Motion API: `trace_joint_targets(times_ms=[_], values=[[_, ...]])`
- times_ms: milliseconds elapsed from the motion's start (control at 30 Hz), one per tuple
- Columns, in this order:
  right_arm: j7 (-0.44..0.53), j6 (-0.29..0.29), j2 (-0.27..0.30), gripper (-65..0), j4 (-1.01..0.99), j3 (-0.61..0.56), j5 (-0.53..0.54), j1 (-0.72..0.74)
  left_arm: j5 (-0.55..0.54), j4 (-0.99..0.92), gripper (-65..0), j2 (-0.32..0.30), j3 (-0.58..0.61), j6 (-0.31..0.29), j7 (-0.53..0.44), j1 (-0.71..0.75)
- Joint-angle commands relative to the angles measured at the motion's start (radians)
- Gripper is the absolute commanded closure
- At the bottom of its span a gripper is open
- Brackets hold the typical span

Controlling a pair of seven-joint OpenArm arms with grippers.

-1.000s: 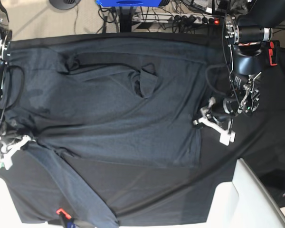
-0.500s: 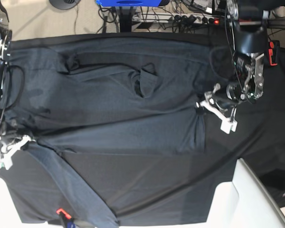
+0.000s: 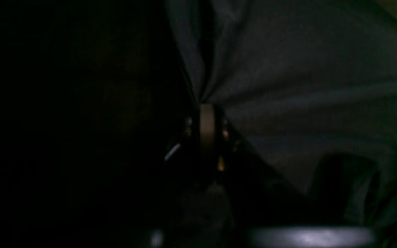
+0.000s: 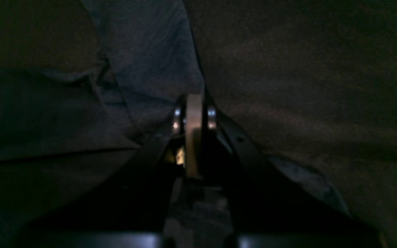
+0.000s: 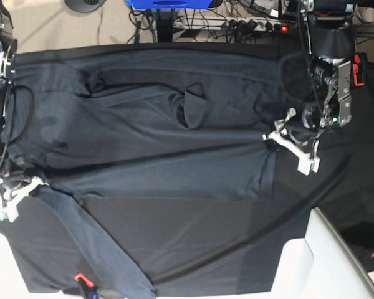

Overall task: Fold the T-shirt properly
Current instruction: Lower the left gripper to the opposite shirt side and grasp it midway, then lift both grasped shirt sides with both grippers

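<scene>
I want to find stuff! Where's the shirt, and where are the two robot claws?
T-shirt (image 5: pixel 156 143), base view, middle of its body.
left gripper (image 5: pixel 282 138), base view, fingertips at the shirt's edge.
right gripper (image 5: pixel 12 193), base view, fingertips by the sleeve.

free: black cloth (image 5: pixel 336 187) right of T-shirt (image 5: pixel 149 143) | obstacle: white block (image 5: pixel 327 261) at lower right

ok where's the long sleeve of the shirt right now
In the base view the sleeve trails diagonally over the black table covering at lower left, running from beside the right gripper toward the bottom edge.
</scene>
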Motion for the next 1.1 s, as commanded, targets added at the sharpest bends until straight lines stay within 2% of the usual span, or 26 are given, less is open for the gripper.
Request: trace_joint_targets(times_ms=[0, 100, 167, 300, 500, 633, 833, 967, 1067], values=[[0.025, 0.002, 0.022, 0.0, 0.012, 0.004, 0.010, 0.025, -0.012, 0.020, -16.1, -0.014, -0.007, 0.002, -0.011, -0.006], [0.025, 0.002, 0.022, 0.0, 0.012, 0.004, 0.010, 0.025, -0.012, 0.021, -27.5, -0.008, -0.094, 0.060, -0.011, 0.018], [0.025, 0.002, 0.022, 0.0, 0.012, 0.004, 0.010, 0.025, -0.014, 0.024, -29.0, -0.005, -0.171, 0.093, -0.011, 0.026], [0.025, 0.002, 0.022, 0.0, 0.012, 0.004, 0.010, 0.025, -0.014, 0.046, -29.1, -0.011, -0.225, 0.099, -0.011, 0.015], [0.025, 0.002, 0.021, 0.0, 0.015, 0.001, 0.010, 0.027, 0.032, -0.088, -29.1, -0.014, -0.136, 0.099, -0.014, -0.181], [0.025, 0.002, 0.021, 0.0, 0.015, 0.001, 0.010, 0.027, 0.104, -0.330, -29.1, -0.003, -0.059, 0.097, -0.025, -0.364], [0.025, 0.002, 0.021, 0.0, 0.017, 0.004, 0.010, 0.027, 0.182, -0.671, -29.0, 0.021, -0.041, 0.091, -0.198, -0.540], [0.025, 0.002, 0.021, 0.0, 0.017, 0.004, 0.010, 0.027, 0.250, -0.791, -29.0, 0.031, -0.041, 0.091, -0.270, -0.597], [0.025, 0.002, 0.021, 0.0, 0.018, 0.004, 0.010, 0.030, 0.287, -0.837, -29.0, 0.038, -0.041, 0.090, -0.290, -0.612]])
